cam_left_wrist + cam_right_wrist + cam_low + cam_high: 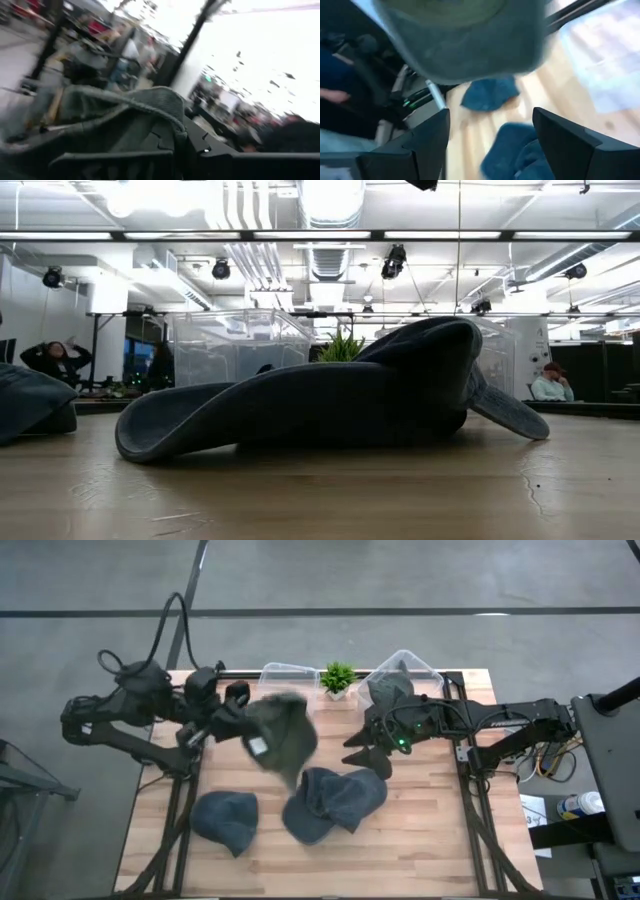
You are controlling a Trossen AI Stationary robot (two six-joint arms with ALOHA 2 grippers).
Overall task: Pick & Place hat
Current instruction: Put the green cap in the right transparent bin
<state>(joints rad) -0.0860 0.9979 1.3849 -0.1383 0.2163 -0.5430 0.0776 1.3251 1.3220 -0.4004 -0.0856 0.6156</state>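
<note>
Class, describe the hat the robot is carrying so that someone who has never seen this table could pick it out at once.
Start at the small green plant at the far edge of the wooden table. Just left of it, the left gripper holds up an olive-green hat above the tabletop. Unlike the blue hats lying flat nearer the front, it is greenish, lifted, and shows a pale label inside.

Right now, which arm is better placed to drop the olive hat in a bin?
Left. Its hand already holds the olive hat up beside the left bin; the right hand is empty and open.
</note>
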